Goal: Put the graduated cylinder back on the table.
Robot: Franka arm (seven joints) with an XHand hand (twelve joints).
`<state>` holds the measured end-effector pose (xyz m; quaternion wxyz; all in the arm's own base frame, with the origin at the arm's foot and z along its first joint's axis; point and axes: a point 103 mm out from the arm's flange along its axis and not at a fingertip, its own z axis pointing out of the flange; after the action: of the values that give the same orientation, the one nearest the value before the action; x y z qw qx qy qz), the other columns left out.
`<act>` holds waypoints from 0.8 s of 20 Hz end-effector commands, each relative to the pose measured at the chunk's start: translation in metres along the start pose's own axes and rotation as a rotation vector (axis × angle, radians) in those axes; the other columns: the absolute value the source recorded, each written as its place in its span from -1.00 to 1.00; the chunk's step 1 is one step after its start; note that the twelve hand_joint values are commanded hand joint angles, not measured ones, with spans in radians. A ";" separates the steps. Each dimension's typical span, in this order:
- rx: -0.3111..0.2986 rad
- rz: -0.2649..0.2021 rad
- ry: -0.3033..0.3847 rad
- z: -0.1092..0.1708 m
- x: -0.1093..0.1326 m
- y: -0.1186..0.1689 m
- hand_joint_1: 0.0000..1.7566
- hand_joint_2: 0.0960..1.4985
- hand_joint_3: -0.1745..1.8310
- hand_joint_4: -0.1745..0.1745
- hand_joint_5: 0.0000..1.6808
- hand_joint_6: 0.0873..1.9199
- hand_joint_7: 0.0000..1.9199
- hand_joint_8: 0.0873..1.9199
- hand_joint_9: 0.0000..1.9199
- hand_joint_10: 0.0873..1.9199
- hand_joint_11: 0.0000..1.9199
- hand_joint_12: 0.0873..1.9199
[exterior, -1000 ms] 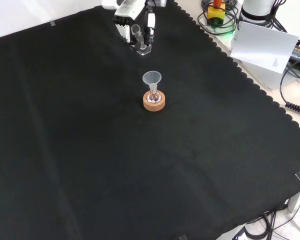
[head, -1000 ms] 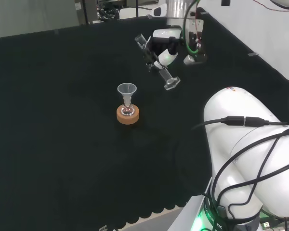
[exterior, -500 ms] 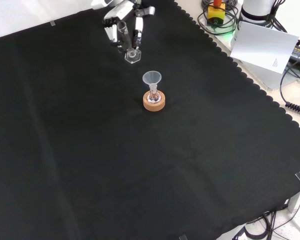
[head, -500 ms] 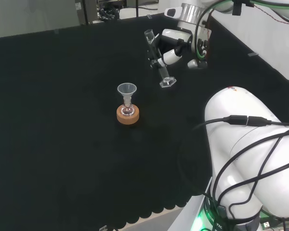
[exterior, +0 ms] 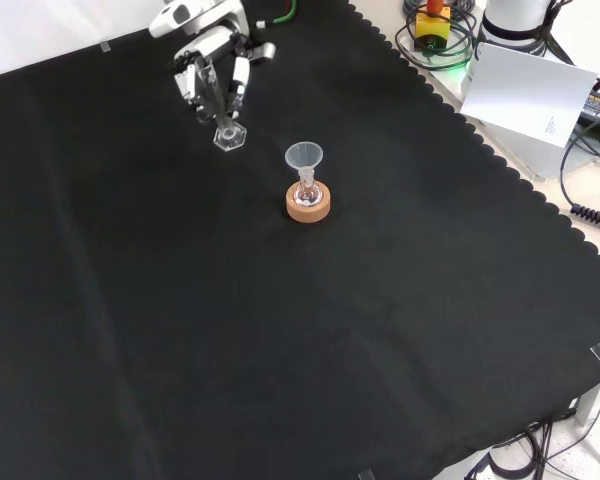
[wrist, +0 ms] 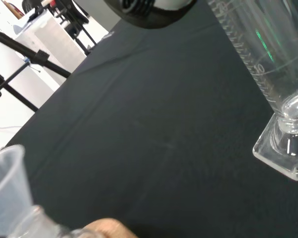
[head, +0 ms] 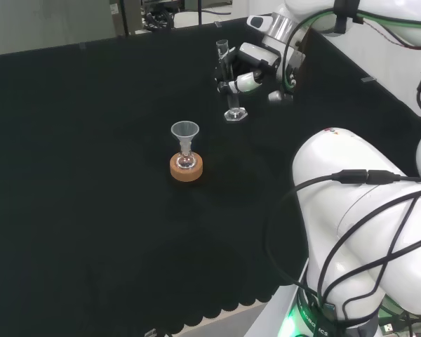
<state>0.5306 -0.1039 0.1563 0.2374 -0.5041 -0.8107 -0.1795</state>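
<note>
Graduated cylinder: clear, held upright or nearly so, its hexagonal foot in the air above the black cloth. Hand: gripping the cylinder's tube above the foot, fingers curled round it. Funnel: resting in a small flask on a cork ring, standing apart from the cylinder, nearer the camera in the head view. In the wrist view the cylinder's graduated wall is appearing close, funnel rim at the edge.
</note>
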 end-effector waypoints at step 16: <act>-0.158 -0.038 0.027 0.060 -0.064 0.024 0.33 0.41 -0.81 -0.93 0.25 -0.10 0.44 -0.98 0.57 -1.00 0.41 -0.37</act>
<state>0.5675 -0.1079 0.0784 0.2111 -0.5024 -0.8000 -0.2509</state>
